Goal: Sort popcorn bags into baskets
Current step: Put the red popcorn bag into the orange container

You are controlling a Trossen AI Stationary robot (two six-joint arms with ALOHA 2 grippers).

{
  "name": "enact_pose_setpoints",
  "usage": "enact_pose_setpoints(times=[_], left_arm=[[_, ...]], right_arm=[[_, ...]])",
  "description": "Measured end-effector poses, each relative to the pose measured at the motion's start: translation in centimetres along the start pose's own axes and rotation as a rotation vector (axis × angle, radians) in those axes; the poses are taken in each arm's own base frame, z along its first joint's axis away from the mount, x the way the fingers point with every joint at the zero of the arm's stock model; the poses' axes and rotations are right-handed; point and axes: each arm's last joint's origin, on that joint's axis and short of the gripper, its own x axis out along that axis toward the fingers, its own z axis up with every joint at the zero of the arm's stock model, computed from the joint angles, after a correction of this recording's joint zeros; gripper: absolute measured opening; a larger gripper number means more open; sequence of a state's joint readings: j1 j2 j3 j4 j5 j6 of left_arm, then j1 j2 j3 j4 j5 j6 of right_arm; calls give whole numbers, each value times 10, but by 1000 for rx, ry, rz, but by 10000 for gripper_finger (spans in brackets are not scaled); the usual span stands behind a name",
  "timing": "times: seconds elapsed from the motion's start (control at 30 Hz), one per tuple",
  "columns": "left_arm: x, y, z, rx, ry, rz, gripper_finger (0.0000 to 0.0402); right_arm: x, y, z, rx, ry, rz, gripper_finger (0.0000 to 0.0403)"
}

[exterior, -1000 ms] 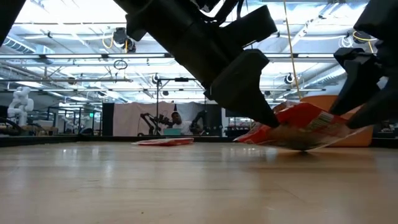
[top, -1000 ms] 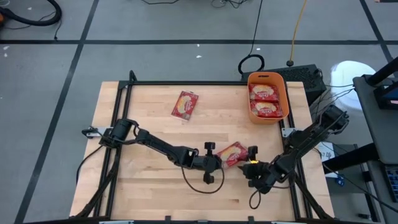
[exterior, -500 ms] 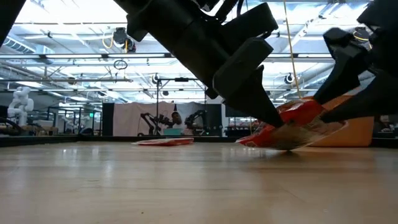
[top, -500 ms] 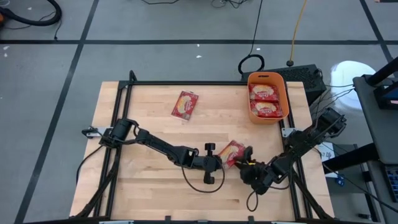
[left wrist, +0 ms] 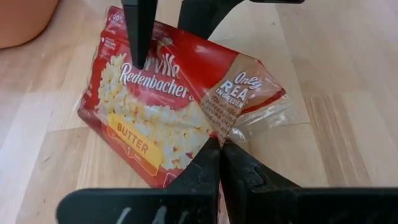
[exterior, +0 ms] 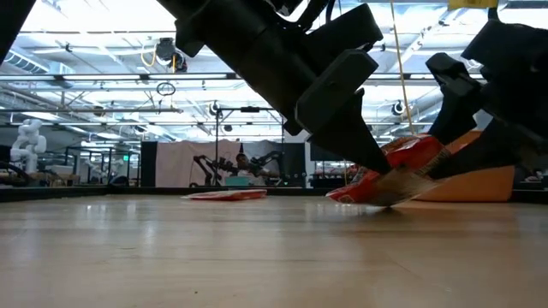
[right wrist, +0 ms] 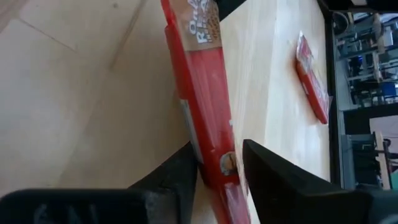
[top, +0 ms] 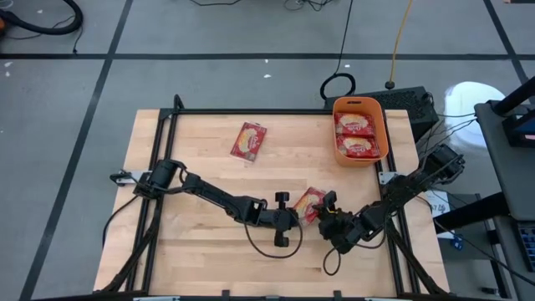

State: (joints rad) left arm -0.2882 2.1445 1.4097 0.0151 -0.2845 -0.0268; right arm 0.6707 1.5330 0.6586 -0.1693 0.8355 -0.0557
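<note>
Near the table's (top: 192, 259) middle, we pinch one corner of a Redenbacher's butter popcorn bag (top: 310, 203) in our left tool (top: 298, 216), clenched tight. Our right tool (top: 326, 202) straddles its opposite edge, fingers either side. Another bag (top: 248, 140) lies apart; two fill the orange bin (top: 376, 113).

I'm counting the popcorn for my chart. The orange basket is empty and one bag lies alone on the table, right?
Not quite. The orange basket isn't empty: the high view shows two popcorn bags lying inside it. The rest is right: one bag lies alone on the table.
</note>
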Motion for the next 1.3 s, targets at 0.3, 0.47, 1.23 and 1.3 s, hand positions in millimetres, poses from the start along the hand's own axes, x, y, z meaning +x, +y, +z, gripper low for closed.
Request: enact_pose_setpoints(times=[0.3, 0.47, 1.23, 1.3], left_arm=[[0, 0, 0, -1, -1, 0, 15], [0, 0, 1, -53, -7, 13, 45], [-36, -69, -20, 56, 9, 480, 268], [-38, -70, -26, 53, 46, 496, 255]], right_arm=[[1, 1, 0, 30, -1, 64, 38], [1, 2, 0, 46, 0, 80, 9], [-4, 3, -6, 122, 46, 88, 17], [-6, 1, -6, 152, 42, 91, 16]])
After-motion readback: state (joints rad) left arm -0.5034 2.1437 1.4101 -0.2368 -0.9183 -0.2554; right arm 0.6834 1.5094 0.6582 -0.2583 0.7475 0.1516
